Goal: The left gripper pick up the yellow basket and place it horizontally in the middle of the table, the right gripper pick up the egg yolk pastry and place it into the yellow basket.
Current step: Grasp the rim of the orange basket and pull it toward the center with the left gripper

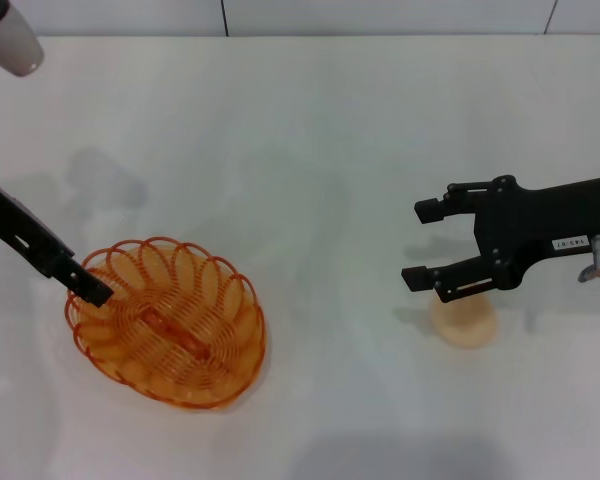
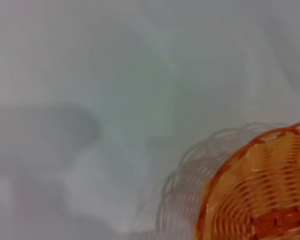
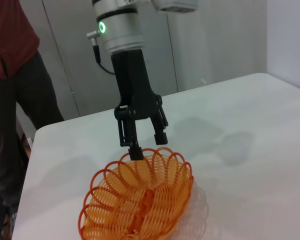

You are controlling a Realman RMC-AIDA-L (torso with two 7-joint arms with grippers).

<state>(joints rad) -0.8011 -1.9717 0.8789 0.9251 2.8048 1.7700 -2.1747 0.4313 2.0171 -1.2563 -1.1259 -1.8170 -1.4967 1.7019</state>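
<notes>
From the head view, the yellow basket (image 1: pixel 168 322) sits on the white tabletop (image 1: pixel 310 140) at the robot's left, the left end effector (image 1: pixel 88 285) at its rim. The right end effector (image 1: pixel 424 243) hangs spread just above the egg yolk pastry (image 1: pixel 464 320).

The left wrist view shows part of the basket and bare table.

In the right wrist view, the left end effector's fingers (image 3: pixel 136 151) are spread over the rim, one tip touching it.

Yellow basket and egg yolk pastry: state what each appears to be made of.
The yellow basket looks like glossy, translucent orange-yellow plastic formed as wire-like strands: light passes through its looped rim and it casts a lacy shadow on the table. Coated wire can't be excluded. The egg yolk pastry looks like matte, smooth, pale beige baked dough, though it could be a foam or plastic replica.
</notes>
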